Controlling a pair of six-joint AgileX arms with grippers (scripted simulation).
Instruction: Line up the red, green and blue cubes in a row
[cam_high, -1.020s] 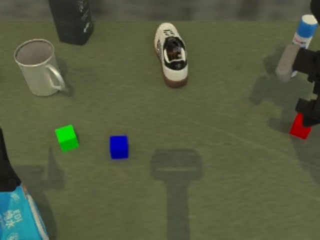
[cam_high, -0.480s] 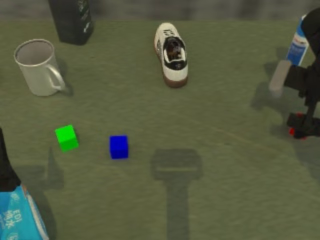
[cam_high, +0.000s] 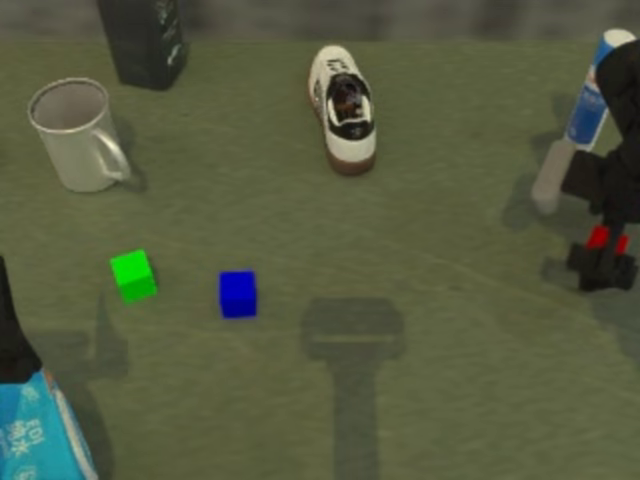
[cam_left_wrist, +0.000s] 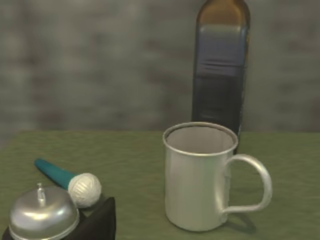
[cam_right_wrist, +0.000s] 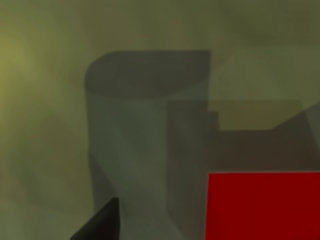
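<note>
Cubes were spread over the bench (cam_high: 300, 200) at that moment. At the far left, my left arm was parked at the edge near a blue carton (cam_high: 40, 435); its pincer was not visible, so I cannot tell its state. The green cube (cam_high: 133, 275) lay on the left part, with the blue cube (cam_high: 238, 294) near it on the right, apart from it. A steel mug (cam_high: 72, 133) and a shoe (cam_high: 345, 105) stood further back. At the far right edge, the right pincer (cam_high: 604, 262) was open around the red cube (cam_high: 607, 238), which showed red between the dark fingers; the right wrist view showed it close under the camera. I judged that the red cube could slip or turn during the long way to the others if the hold was shallow. It could also knock the blue cube if set down too close.
</note>
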